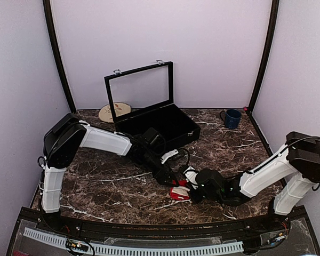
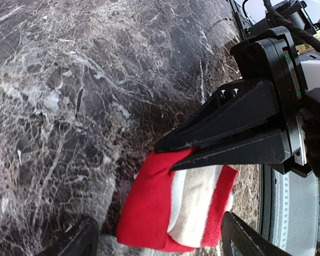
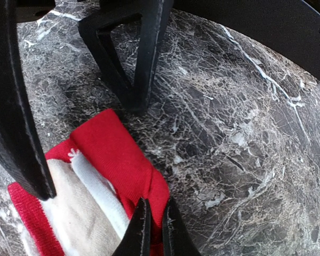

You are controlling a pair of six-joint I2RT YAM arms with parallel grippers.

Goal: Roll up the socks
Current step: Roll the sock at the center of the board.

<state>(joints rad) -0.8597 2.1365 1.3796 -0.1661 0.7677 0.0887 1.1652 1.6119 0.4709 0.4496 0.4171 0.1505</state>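
The socks lie as a red and cream bundle on the table, near the middle of its front edge. The right gripper has its fingers together, clamped on the bundle's red edge. The left gripper straddles the socks, its fingers well apart, one on each side. Farther back stands an open black case. A plate lies beside its lid, the print too small to read, and a blue mug sits at the far corner.
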